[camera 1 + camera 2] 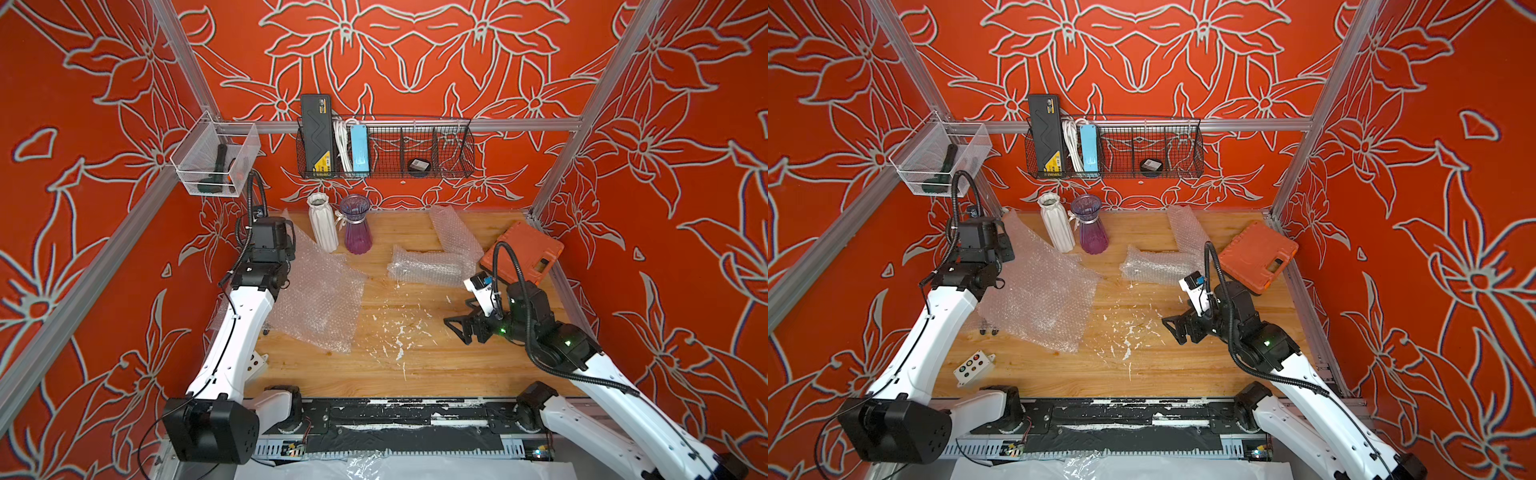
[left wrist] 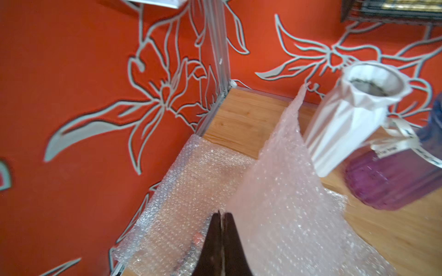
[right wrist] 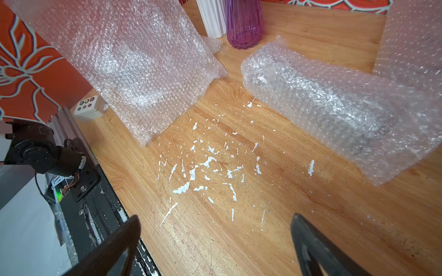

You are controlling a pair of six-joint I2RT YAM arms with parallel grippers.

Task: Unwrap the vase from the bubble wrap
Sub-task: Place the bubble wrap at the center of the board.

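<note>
A roll of bubble wrap (image 1: 428, 268) (image 3: 334, 114) lies on its side on the wooden table (image 1: 415, 365), right of centre, with a greyish shape inside that I take for the wrapped vase. My right gripper (image 1: 457, 331) (image 3: 215, 216) hovers open in front of it, over bare wood, holding nothing. At the back left, my left gripper (image 2: 222, 212) is shut. It appears to pinch a large loose bubble wrap sheet (image 1: 320, 299) (image 2: 282, 191), which rises beside it. In both top views its wrist hides the fingers.
A white ribbed vase (image 1: 323, 222) and a purple glass vase (image 1: 356, 224) stand unwrapped at the back. Another loose bubble wrap sheet (image 1: 455, 232) lies by an orange case (image 1: 523, 253) at the back right. A button box (image 1: 973, 365) sits front left. White flecks dot the middle.
</note>
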